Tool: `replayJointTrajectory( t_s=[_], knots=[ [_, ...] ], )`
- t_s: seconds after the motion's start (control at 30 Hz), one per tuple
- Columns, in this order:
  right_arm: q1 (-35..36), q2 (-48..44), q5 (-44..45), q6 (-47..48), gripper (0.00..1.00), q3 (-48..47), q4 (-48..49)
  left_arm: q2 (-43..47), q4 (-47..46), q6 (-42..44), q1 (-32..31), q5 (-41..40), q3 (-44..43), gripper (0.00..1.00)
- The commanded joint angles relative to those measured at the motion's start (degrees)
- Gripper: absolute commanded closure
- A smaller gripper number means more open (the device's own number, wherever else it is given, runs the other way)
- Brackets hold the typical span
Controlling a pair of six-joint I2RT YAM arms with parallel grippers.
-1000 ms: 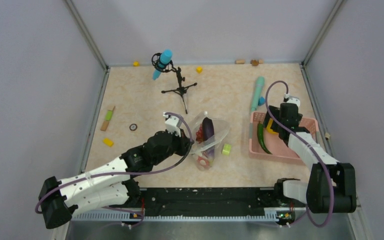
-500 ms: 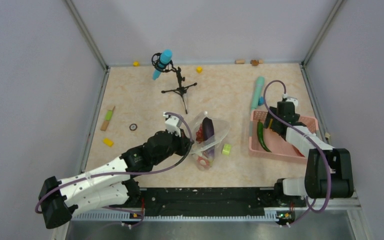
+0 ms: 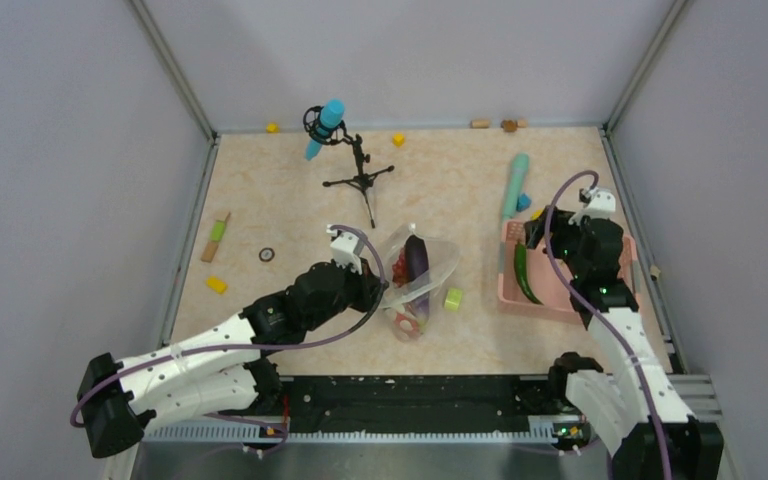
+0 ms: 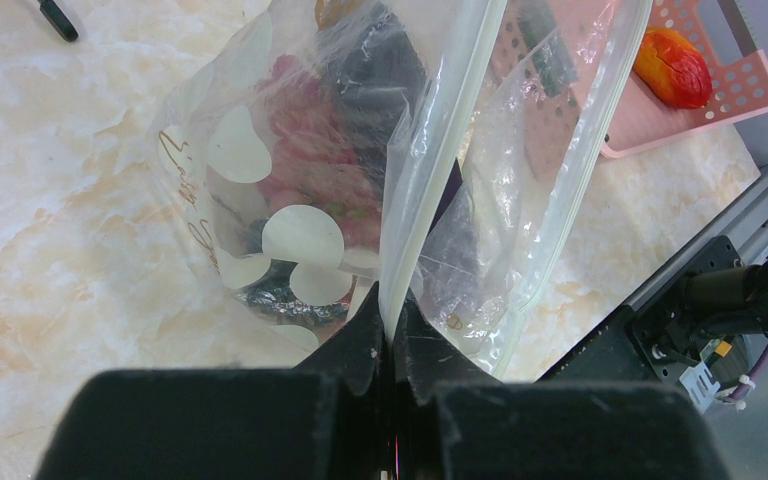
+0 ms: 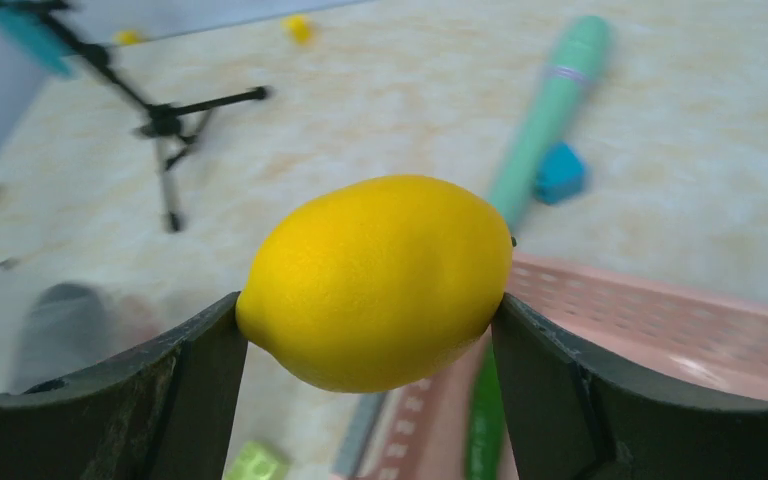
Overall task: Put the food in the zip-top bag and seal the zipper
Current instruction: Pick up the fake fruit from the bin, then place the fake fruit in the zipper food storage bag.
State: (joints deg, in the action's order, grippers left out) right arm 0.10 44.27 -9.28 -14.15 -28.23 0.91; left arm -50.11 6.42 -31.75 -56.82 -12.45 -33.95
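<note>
The clear polka-dot zip-top bag point(image 3: 415, 278) lies open mid-table with a dark purple eggplant point(image 3: 415, 258) and red pieces point(image 4: 305, 150) inside. My left gripper point(image 3: 380, 292) is shut on its white zipper strip point(image 4: 430, 170), holding that edge up. My right gripper point(image 5: 370, 320) is shut on the yellow lemon point(image 5: 375, 280), lifted above the far left corner of the pink basket point(image 3: 600, 300). In the top view the lemon shows only as a yellow speck point(image 3: 537, 242) at the right gripper point(image 3: 543, 238). A green vegetable point(image 3: 524, 275) lies in the basket; a red-orange piece point(image 4: 672, 66) shows there too.
A lime-green cylinder point(image 3: 453, 298) sits right of the bag. A teal stick point(image 3: 513, 185) with a blue cube lies beyond the basket. A microphone on a black tripod point(image 3: 358, 175) stands at the back. Small yellow blocks and a green-and-wood piece point(image 3: 216, 238) lie along the left and far edges.
My right arm has lifted, raising the lemon out of the basket's far left corner. The left gripper and bag have not moved.
</note>
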Motion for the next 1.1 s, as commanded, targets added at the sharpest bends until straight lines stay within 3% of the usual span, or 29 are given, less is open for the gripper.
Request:
replayJointTrajectory(
  t_s=[0.0,0.07,0.13,0.37,0.5,0.63,0.87,1.07],
  knots=[
    [2.1,-3.4,-30.5,-7.3,0.55,3.4,20.0,0.3,-2.4,0.3,0.1,0.4,-0.8,1.00],
    [6.3,-3.0,-32.2,-8.1,0.55,3.1,23.8,0.3,-2.1,0.5,0.0,0.3,-1.1,1.00],
    [13.1,-1.8,-31.3,-5.2,0.55,0.5,21.2,0.5,-1.9,0.5,0.1,-0.2,-1.0,1.00],
    [40.8,6.0,-19.8,7.0,0.54,-8.7,14.6,2.7,-1.6,0.5,0.1,-0.3,-0.7,1.00],
    [48.5,12.2,-10.6,12.4,0.48,-13.7,10.9,3.4,-1.5,0.3,0.1,0.3,-0.6,1.00],
    [53.7,16.9,1.1,17.0,0.42,-16.7,6.1,3.2,-1.8,0.4,0.1,0.0,-0.4,1.00],
    [54.7,18.6,8.5,16.8,0.36,-17.3,5.5,2.8,-1.8,0.4,0.1,0.4,-0.5,1.00],
    [54.7,19.3,10.7,14.6,0.18,-17.5,5.2,2.9,-1.9,0.2,0.1,0.6,-0.5,1.00]
  ],
)
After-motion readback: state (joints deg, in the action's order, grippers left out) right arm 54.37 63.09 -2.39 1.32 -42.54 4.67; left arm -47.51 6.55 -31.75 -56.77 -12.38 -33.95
